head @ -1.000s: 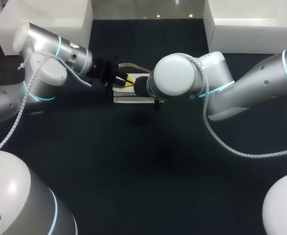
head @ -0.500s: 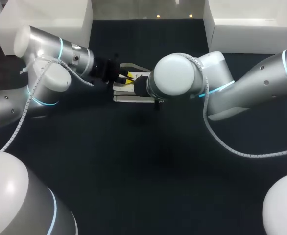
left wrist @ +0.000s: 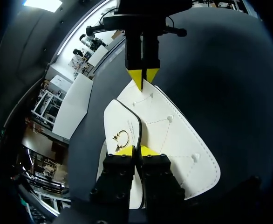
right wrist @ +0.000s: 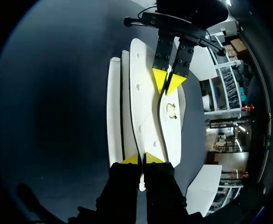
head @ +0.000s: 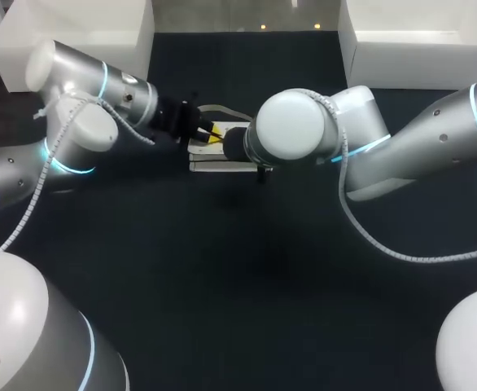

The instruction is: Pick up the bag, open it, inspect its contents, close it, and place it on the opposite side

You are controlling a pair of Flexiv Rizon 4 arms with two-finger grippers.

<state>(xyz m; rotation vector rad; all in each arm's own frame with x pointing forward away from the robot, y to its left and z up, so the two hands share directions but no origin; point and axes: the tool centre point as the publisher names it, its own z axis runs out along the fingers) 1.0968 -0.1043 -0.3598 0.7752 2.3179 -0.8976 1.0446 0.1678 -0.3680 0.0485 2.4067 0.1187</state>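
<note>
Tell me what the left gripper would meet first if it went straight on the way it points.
The white stitched bag: the left gripper is pinching its flap edge. Past the bag, the right gripper faces it head-on, though depth is unclear.

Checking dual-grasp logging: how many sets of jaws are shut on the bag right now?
2. The left arm's jaws grip the flap edge of the white handbag, by its gold clasp. The right arm's jaws grip its opposite end. Both grips show clearly.
</note>
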